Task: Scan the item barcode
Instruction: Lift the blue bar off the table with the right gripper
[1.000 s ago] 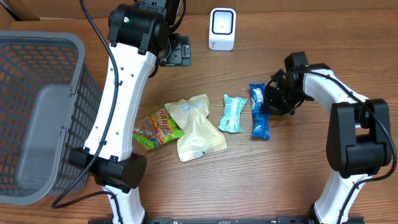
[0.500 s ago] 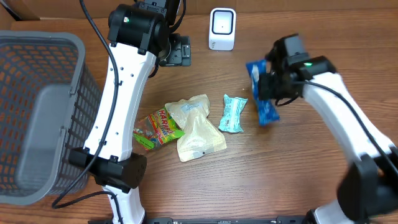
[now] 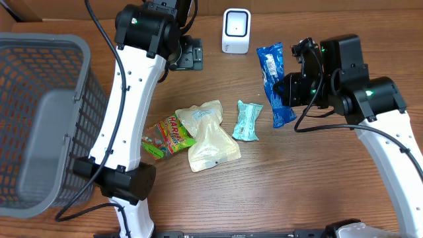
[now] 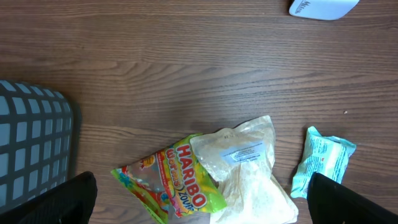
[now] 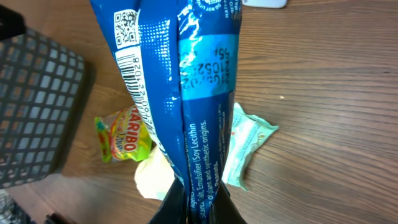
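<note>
The blue packet (image 3: 274, 79) is shiny and crinkly. A long black-and-white barcode (image 5: 142, 93) is running down one side, next to white print on a lighter blue strip. The packet is hanging in the air over the brown wooden bench (image 3: 297, 185), just to the right of the little white scanner (image 3: 236, 31), and it is not touching it.

The right gripper (image 3: 293, 89) is pinching the packet near its middle, with its dark fingers (image 5: 171, 205) pressing tight on the plastic. The white right arm is reaching in from the right side, bending over the bench.

The left gripper (image 3: 188, 54) is sitting far back by the top edge. Its black fingers (image 4: 59, 202) are spreading wide with nothing between them.

A bright Haribo bag (image 3: 166, 135), a soft pale bag (image 3: 208, 135) and a small mint-green packet (image 3: 248, 120) are lying close together on the bench. A grey plastic basket (image 3: 39, 119) with a grid of holes is standing at the left.
</note>
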Controlling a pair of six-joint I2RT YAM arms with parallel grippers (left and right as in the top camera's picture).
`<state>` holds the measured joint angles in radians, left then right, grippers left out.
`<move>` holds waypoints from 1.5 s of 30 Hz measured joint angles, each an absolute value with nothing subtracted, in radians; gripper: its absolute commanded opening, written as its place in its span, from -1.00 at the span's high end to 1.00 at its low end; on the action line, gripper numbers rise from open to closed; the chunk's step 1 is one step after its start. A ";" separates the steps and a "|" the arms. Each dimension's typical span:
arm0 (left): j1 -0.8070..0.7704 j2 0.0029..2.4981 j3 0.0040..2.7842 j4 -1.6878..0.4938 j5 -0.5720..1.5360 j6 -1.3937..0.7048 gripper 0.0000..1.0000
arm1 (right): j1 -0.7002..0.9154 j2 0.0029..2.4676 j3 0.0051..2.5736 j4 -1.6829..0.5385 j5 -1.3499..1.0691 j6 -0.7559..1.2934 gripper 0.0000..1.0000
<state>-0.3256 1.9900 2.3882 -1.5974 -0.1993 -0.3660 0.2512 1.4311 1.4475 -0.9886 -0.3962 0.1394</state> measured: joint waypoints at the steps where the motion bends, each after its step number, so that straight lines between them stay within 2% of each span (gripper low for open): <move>1: -0.326 1.990 2.388 -1.597 -0.199 -0.366 -1.00 | 0.251 1.429 1.448 -0.989 -0.405 0.138 0.93; 16: -0.316 1.990 2.410 -1.641 -0.127 -0.362 -1.00 | 0.251 1.426 1.448 -0.981 -0.484 0.134 0.92; 32: -0.036 1.902 2.511 -1.687 -0.136 -0.423 -0.99 | 0.281 1.426 1.448 -0.938 -0.493 0.165 0.93; 45: -0.033 1.902 2.511 -1.687 -0.170 -0.427 -0.99 | 0.316 1.426 1.448 -0.906 -0.416 0.180 0.92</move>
